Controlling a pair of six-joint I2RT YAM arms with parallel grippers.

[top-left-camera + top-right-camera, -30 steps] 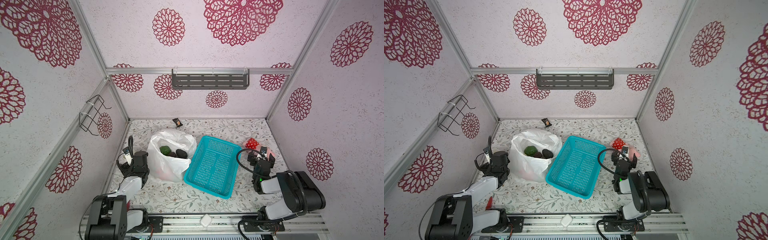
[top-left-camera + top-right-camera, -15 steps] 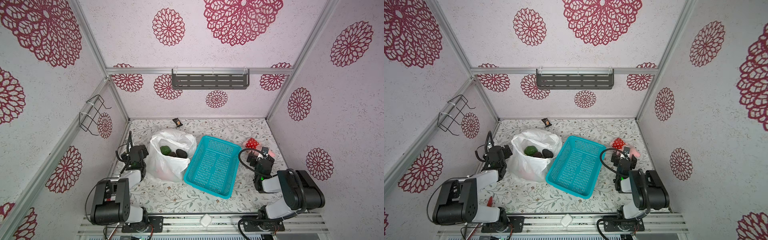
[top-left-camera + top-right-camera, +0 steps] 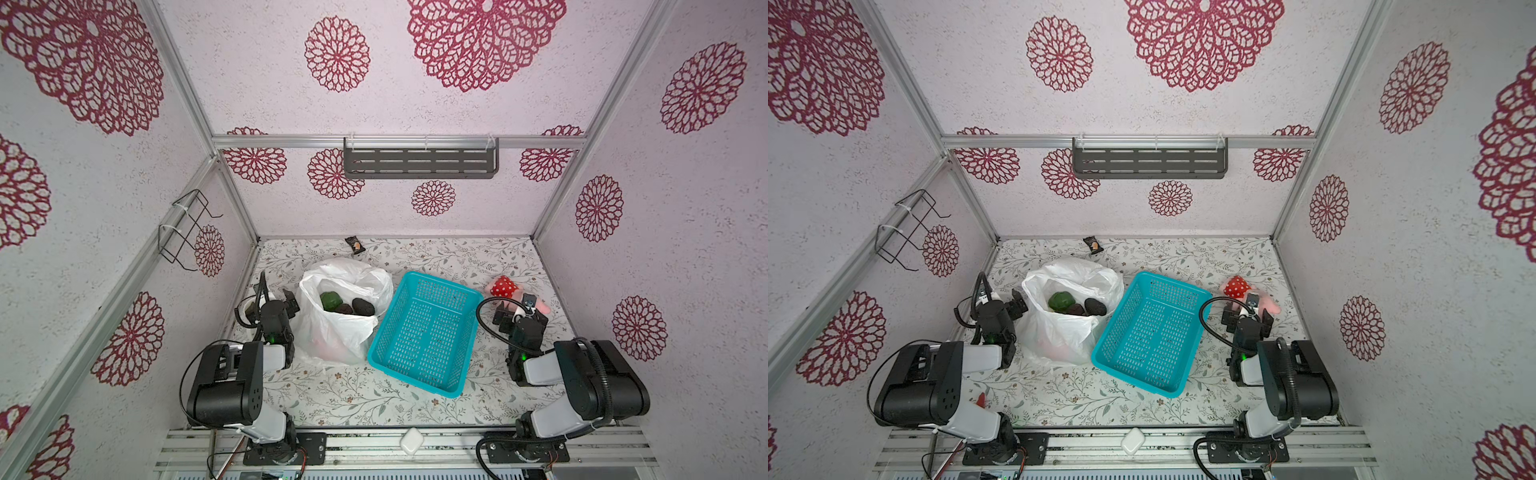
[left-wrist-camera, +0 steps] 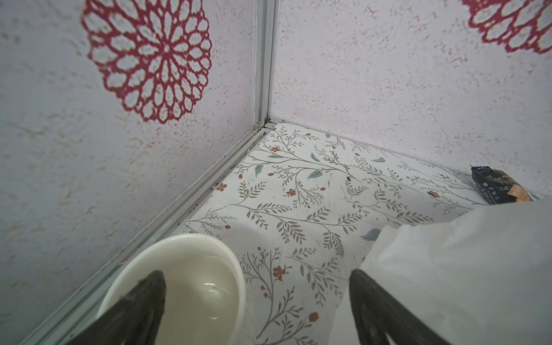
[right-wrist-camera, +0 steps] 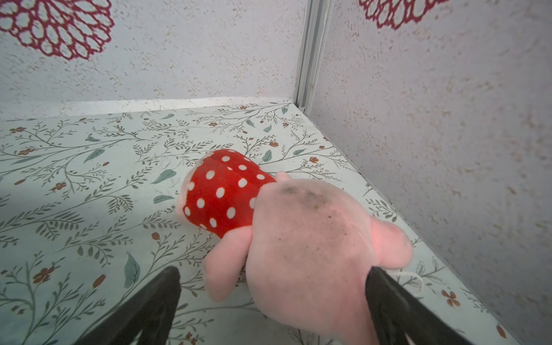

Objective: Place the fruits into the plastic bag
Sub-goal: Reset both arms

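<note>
the plastic bag (image 3: pixel 338 332) is seen standing open-mouthed on the left half of the floral table (image 3: pixel 374 395), with its right wall just beside the teal basket (image 3: pixel 424 332). in both top views 3 fruits are seen inside the bag's mouth: a glossy green piece (image 3: pixel 331 300) and, next to it, 2 dark bumpy avocados (image 3: pixel 363 306). a pinkish tint is shown faintly through the bag's lower wall; what lies there cannot be told.

the left gripper (image 4: pixel 255 276) is found just beside the bag's left wall, its jaws spread wide and released. in the left wrist view 1 finger is set before a white bowl (image 4: pixel 191 268) and the other before the bag's crinkled wall; contact with either cannot be told. a dark snack packet (image 4: pixel 498 186) is seen by the back wall, beyond the bag.

the right gripper (image 5: pixel 273 271) is placed well apart from the bag, on the far side of the basket, its jaws likewise spread wide with nothing clasped. a plush toy (image 5: pixel 298 239), pink with a red white-dotted part, is seen lying on the table, its pink end reaching between the 2 fingers; whether it is touched cannot be told.
</note>
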